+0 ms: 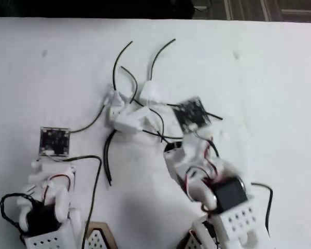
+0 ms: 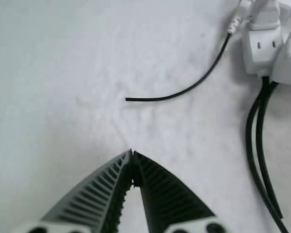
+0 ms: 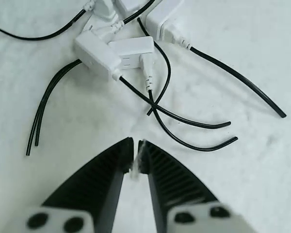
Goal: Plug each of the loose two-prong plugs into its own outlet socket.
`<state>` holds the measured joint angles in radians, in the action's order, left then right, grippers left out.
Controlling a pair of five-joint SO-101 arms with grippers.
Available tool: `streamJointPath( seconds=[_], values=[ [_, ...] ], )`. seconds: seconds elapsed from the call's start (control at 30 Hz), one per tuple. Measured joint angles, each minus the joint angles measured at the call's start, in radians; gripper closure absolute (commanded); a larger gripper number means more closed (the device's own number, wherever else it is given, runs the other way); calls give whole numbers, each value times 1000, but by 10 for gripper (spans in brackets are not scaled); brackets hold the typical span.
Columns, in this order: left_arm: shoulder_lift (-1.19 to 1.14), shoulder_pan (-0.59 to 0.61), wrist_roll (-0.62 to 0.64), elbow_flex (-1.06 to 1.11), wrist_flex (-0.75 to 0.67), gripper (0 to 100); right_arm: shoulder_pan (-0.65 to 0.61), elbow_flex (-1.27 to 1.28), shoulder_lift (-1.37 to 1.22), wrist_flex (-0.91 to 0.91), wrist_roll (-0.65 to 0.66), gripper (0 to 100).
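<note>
Left gripper [image 2: 132, 162] sits by the table's [image 1: 259, 67] near-left corner, jaws closed tip to tip, holding nothing. White plugs and outlet sockets [image 1: 129, 111] lie bunched at the table's middle, black cords [image 2: 266, 86] trailing out. Right gripper [image 3: 136, 153] is toward the near edge, near the bunch, jaws pressed together, empty.

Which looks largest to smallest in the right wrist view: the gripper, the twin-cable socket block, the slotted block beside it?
1. Right gripper: largest, though it is nearest the camera.
2. Twin-cable socket block, then slotted block: the first looks larger.
</note>
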<state>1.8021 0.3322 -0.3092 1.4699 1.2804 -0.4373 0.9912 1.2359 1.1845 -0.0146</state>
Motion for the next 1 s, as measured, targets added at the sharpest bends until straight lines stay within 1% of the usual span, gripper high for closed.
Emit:
streamJointPath(
  seconds=[0.17,0.37,0.47,0.57,0.67,0.83,1.0],
  values=[
    [5,-25,2,29,0,977,112,224,184,-121,-6,981],
    [-2,-192,2,153,-71,976,129,428,359,-146,-6,981],
    [-8,-230,2,221,-140,976,126,519,451,-146,-6,981],
    [-6,-230,2,227,-141,976,126,617,542,-146,-6,981],
    [-3,-230,2,227,-130,976,126,680,545,-146,-6,981],
    [-8,-230,2,227,-127,976,132,689,546,-140,-6,981],
    [-5,-230,2,227,-127,976,129,689,546,-68,-6,981]
  ],
)
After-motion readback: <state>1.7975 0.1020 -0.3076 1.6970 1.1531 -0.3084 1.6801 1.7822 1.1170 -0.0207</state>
